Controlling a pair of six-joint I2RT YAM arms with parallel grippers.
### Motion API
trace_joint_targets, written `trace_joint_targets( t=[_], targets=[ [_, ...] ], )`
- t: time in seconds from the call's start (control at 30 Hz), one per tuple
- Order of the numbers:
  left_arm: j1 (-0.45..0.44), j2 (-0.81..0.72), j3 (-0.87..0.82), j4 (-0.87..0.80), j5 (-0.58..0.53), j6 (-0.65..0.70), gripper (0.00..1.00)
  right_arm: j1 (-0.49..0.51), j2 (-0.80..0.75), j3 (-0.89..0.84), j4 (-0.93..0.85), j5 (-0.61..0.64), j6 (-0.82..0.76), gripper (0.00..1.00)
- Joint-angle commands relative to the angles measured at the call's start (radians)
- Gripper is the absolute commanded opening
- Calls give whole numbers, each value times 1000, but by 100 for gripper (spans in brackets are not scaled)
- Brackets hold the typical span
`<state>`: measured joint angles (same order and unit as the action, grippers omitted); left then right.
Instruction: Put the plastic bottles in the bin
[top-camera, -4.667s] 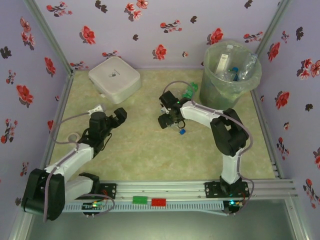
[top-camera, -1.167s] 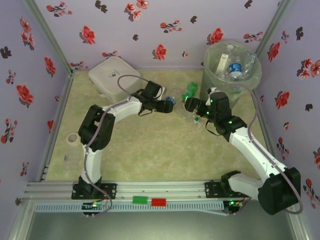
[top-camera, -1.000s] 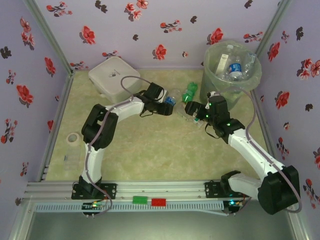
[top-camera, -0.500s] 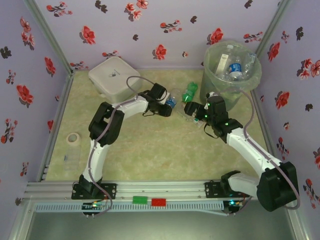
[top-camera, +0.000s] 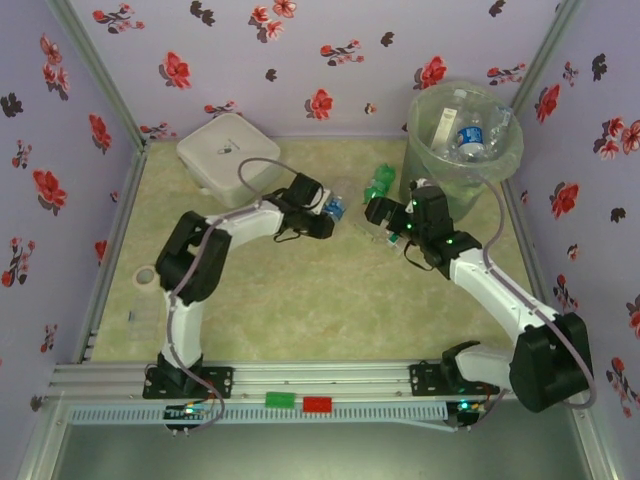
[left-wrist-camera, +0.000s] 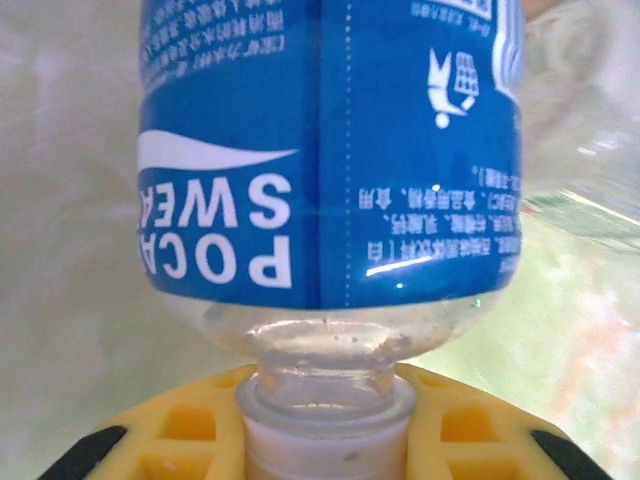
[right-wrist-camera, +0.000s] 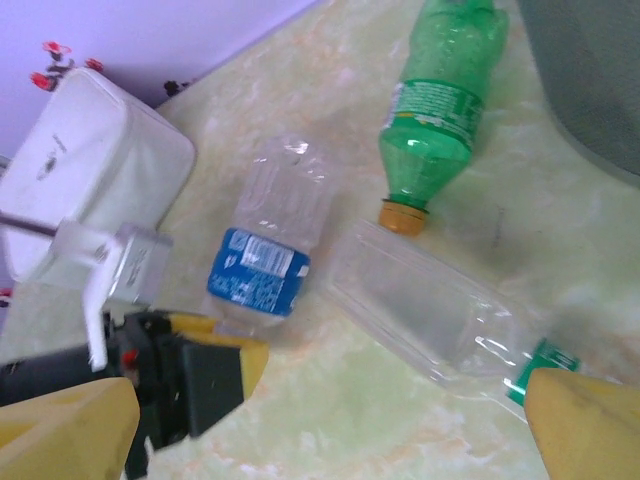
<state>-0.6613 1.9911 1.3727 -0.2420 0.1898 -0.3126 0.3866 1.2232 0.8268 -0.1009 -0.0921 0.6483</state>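
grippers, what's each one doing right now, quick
Left gripper: shut on the blue-label bottle, gripped at its neck.
Right gripper: open, holding nothing.

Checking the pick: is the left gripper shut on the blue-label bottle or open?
Shut on it: in the left wrist view the left gripper clamps the blue-label bottle at its neck, between yellow fingers.
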Motion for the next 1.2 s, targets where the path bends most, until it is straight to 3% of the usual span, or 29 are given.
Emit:
trace_joint_targets(
  t=[0.0, 0.27, 0.57, 0.7, 0.87, 0.97, 1.03, 1.1, 1.17],
  targets=[
    [-1, -176, -121, 197, 36, -92, 0, 9, 40, 48, 114, -62, 65, 100],
    [-9, -425, -442, 562, 127, -275, 0, 77, 157, 63, 429, -191, 175, 99],
    [-34, -523, -557, 660, 200, -275, 0, 196, 260, 112, 538, -139, 123, 98],
    [-57, -558, -584, 661, 203, -249, 0, 198, 303, 135, 523, -144, 120, 90],
    [-64, -581, -602, 661, 202, -248, 0, 200, 317, 136, 519, -137, 98, 65],
    [-64, -584, -606, 668, 203, -254, 0, 201, 312, 136, 505, -132, 91, 57],
    [-64, -587, -607, 674, 203, -262, 8, 201, 302, 134, 489, -119, 82, 52],
    [-64, -593, -606, 679, 203, -265, 28, 201, 291, 132, 475, -107, 71, 47],
    [-64, -605, -606, 679, 199, -268, 67, 201, 275, 138, 457, -88, 48, 46]
  ],
)
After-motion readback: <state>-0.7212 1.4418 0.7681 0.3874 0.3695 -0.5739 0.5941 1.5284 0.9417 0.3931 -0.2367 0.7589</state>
